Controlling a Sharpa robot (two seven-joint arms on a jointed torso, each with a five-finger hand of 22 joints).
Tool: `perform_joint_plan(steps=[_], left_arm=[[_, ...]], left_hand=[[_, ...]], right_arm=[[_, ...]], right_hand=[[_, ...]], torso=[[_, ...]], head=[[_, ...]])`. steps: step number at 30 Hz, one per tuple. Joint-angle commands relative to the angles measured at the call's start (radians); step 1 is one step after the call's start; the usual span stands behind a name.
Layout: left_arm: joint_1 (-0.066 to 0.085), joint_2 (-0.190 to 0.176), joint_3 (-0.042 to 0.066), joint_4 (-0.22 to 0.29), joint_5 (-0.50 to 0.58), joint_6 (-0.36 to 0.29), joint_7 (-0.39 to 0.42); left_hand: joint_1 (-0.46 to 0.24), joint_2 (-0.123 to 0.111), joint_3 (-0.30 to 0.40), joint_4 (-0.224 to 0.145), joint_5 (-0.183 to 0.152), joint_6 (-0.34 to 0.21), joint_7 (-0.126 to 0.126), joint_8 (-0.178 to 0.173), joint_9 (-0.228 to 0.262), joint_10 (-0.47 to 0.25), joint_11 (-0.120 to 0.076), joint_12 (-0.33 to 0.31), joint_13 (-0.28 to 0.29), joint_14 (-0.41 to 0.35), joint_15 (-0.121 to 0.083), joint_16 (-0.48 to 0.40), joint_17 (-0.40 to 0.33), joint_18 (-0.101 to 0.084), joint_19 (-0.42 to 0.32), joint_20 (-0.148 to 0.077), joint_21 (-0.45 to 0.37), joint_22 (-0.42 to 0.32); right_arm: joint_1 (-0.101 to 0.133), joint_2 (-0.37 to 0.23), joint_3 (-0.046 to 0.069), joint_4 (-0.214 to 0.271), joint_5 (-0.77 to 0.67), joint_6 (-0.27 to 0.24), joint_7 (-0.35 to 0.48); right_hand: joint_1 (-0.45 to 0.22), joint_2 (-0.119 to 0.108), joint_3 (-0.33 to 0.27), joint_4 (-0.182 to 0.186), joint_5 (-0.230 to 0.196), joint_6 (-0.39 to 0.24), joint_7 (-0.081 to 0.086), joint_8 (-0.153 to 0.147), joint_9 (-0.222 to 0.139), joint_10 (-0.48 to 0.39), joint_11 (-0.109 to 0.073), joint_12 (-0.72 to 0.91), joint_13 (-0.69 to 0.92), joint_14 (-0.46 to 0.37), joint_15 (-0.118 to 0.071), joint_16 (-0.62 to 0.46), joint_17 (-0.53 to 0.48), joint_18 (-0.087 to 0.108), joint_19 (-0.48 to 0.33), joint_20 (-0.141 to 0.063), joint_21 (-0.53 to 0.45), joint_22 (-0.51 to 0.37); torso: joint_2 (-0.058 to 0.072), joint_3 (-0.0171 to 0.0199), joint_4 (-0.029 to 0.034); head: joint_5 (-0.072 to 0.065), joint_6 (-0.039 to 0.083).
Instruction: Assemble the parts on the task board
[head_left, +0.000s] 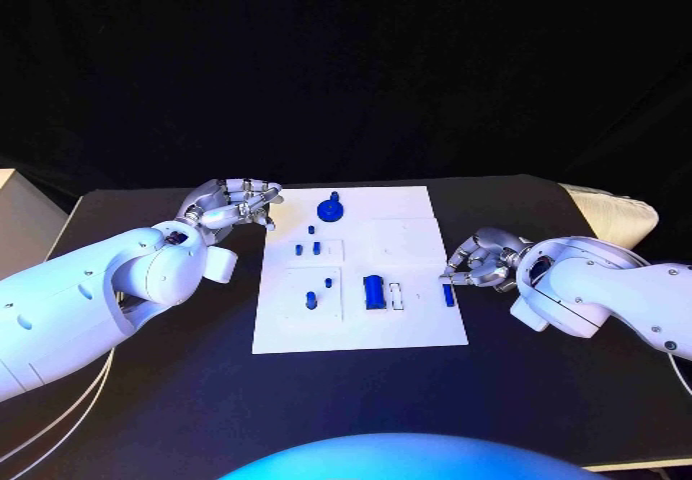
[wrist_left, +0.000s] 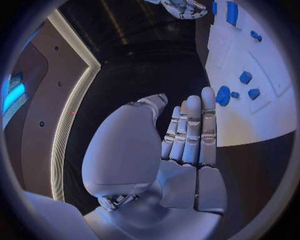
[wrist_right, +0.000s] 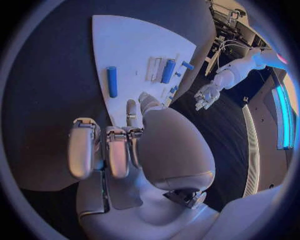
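Note:
The white task board (head_left: 361, 325) lies in the middle of the black table. On it are a round blue knob (head_left: 332, 210), several small blue pieces (head_left: 307, 248), a larger blue block (head_left: 374, 291) and a blue cylinder (head_left: 449, 295) at the board's right edge. My left hand (head_left: 231, 207) hovers beside the board's far left corner and holds nothing, its fingers (wrist_left: 190, 130) extended side by side. My right hand (head_left: 483, 258) sits at the board's right edge, just beyond the cylinder (wrist_right: 112, 81), with its fingers (wrist_right: 100, 147) curled in on nothing.
A pale slot piece (head_left: 395, 295) sits beside the blue block. A white object (head_left: 613, 212) lies at the table's far right edge, and a pale box (head_left: 22, 225) stands off the left side. Bare black table (head_left: 361, 400) stretches in front of the board.

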Motion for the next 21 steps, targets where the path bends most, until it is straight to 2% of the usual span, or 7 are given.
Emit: perform_joint_plan(steps=[1, 4, 5, 9, 12, 21], left_arm=[[-0.002, 0.001, 0.001, 0.002, 0.003, 0.017, 0.016], [-0.003, 0.001, 0.001, 0.002, 0.003, 0.017, 0.015], [-0.003, 0.001, 0.001, 0.002, 0.003, 0.017, 0.015], [-0.003, 0.0, 0.001, 0.002, 0.003, 0.019, 0.015], [-0.003, 0.0, 0.001, 0.002, 0.003, 0.02, 0.014], [-0.003, -0.002, 0.001, 0.003, 0.003, 0.023, 0.011]], left_hand=[[0.001, 0.009, -0.005, -0.001, 0.002, -0.006, 0.016, 0.004, -0.001, -0.005, 0.0, 0.008, 0.001, -0.006, 0.002, -0.006, 0.001, 0.015, 0.001, 0.003, -0.004, -0.001], [0.001, 0.009, -0.005, -0.001, 0.002, -0.006, 0.016, 0.004, -0.001, -0.005, 0.0, 0.008, 0.001, -0.006, 0.002, -0.006, 0.001, 0.015, 0.001, 0.003, -0.004, -0.001], [0.001, 0.009, -0.005, -0.001, 0.002, -0.006, 0.016, 0.004, -0.001, -0.005, 0.0, 0.008, 0.001, -0.006, 0.002, -0.006, 0.001, 0.015, 0.001, 0.003, -0.004, -0.001], [0.001, 0.009, -0.005, -0.001, 0.002, -0.006, 0.016, 0.004, -0.001, -0.005, 0.0, 0.008, 0.001, -0.006, 0.002, -0.006, 0.001, 0.015, 0.001, 0.003, -0.004, -0.001], [0.001, 0.009, -0.005, -0.001, 0.002, -0.006, 0.016, 0.004, -0.001, -0.005, 0.0, 0.008, 0.001, -0.006, 0.002, -0.006, 0.001, 0.015, 0.001, 0.003, -0.004, -0.001], [0.0, 0.01, -0.005, 0.0, 0.002, -0.005, 0.016, 0.005, -0.001, -0.005, 0.0, 0.01, 0.001, -0.005, 0.002, -0.006, 0.001, 0.015, 0.001, 0.003, -0.004, -0.002]], right_arm=[[-0.009, -0.007, -0.001, 0.0, -0.095, 0.057, -0.065], [-0.018, -0.008, -0.002, 0.001, -0.122, 0.044, -0.091], [-0.02, -0.007, -0.002, 0.002, -0.129, 0.039, -0.097], [-0.026, -0.004, -0.002, 0.008, -0.147, 0.02, -0.117], [-0.028, -0.002, -0.002, 0.011, -0.154, 0.014, -0.13], [-0.033, 0.006, -0.002, -0.003, -0.197, 0.028, -0.169]], right_hand=[[-0.019, -0.014, 0.006, 0.001, -0.005, 0.019, -0.002, -0.004, -0.001, 0.104, 0.0, 0.003, 0.263, 0.106, 0.0, 0.003, 0.262, -0.02, 0.052, 0.007, 0.001, 0.1], [-0.045, -0.023, 0.005, 0.003, -0.001, 0.033, -0.006, -0.003, -0.001, 0.104, -0.004, 0.003, 0.263, 0.106, -0.003, 0.004, 0.262, -0.019, 0.051, 0.005, -0.001, 0.099], [-0.079, -0.03, -0.003, 0.004, -0.001, 0.04, -0.007, -0.002, 0.0, 0.104, -0.005, 0.003, 0.263, 0.106, -0.004, 0.003, 0.261, -0.019, 0.051, 0.004, -0.003, 0.098], [-0.136, -0.036, -0.023, 0.005, -0.003, 0.053, -0.012, 0.004, 0.005, 0.104, -0.008, 0.003, 0.263, 0.106, -0.007, 0.004, 0.263, -0.019, 0.052, 0.001, -0.003, 0.099], [-0.194, -0.032, -0.066, 0.005, 0.048, 0.064, -0.019, 0.017, 0.02, 0.104, -0.014, 0.003, 0.263, 0.106, -0.012, 0.004, 0.263, -0.02, 0.053, -0.003, -0.001, 0.103], [-0.23, -0.021, -0.134, 0.006, 0.033, 0.072, -0.031, 0.047, 0.056, 0.104, -0.024, 0.003, 0.263, 0.106, -0.02, 0.004, 0.263, -0.021, 0.055, -0.011, 0.002, 0.108]], torso=[[0.0, -0.0013, 0.0006], [0.001, -0.0001, 0.0016], [0.002, 0.0002, 0.0019], [0.002, -0.0008, 0.004], [0.002, -0.0014, 0.0049], [0.003, -0.0009, 0.0041]], head=[[-0.011, 0.001], [-0.014, 0.002], [-0.014, 0.002], [-0.016, 0.001], [-0.016, 0.0], [-0.013, -0.004]])
